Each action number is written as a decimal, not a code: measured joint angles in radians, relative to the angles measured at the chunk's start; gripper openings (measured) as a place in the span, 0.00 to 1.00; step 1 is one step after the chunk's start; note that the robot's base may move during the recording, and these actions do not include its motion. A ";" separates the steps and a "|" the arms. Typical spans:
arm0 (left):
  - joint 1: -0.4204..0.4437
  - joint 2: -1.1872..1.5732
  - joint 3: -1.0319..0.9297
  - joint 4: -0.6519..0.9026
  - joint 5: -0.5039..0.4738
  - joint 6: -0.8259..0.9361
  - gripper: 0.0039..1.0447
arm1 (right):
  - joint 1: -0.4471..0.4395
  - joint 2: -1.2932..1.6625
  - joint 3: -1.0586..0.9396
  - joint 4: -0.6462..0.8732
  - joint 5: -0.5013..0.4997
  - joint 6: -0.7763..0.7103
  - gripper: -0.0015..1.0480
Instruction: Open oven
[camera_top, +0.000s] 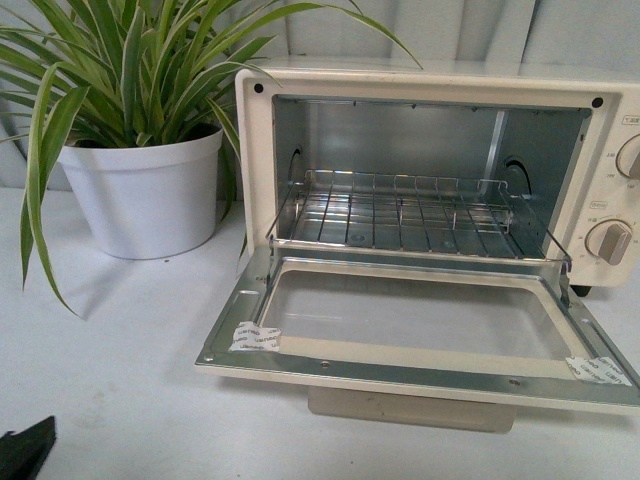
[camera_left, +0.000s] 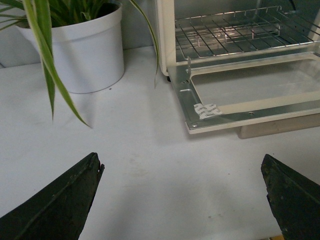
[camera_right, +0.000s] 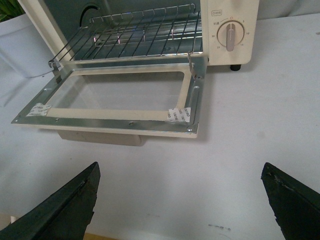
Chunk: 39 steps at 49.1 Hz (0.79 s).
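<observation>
The cream-white oven (camera_top: 255, 140) stands at the back right of the white table. Its glass door (camera_top: 420, 320) lies folded down flat, with the pale handle (camera_top: 410, 408) under its front edge. The wire rack (camera_top: 400, 215) and metal interior show inside. Two round knobs (camera_top: 610, 240) sit on its right panel. The oven also shows in the left wrist view (camera_left: 240, 95) and the right wrist view (camera_right: 125, 95). My left gripper (camera_left: 182, 167) is open and empty over bare table, well short of the door. My right gripper (camera_right: 180, 175) is open and empty, also short of the door.
A white pot (camera_top: 150, 195) with a long-leaved green plant (camera_top: 130, 60) stands left of the oven; its leaves hang toward the table. A dark corner of my left arm (camera_top: 25, 450) shows at the front left. The wooden table edge (camera_right: 100, 236) is close behind my grippers.
</observation>
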 joint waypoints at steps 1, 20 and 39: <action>0.000 -0.014 -0.005 -0.005 -0.002 0.001 0.94 | -0.004 -0.008 -0.006 0.004 0.004 0.000 0.91; 0.039 -0.126 -0.036 -0.064 0.017 -0.033 0.94 | -0.027 -0.030 -0.025 0.019 0.008 0.005 0.91; 0.332 -0.446 -0.117 -0.167 0.129 -0.043 0.27 | -0.180 -0.198 -0.172 0.238 -0.013 -0.206 0.23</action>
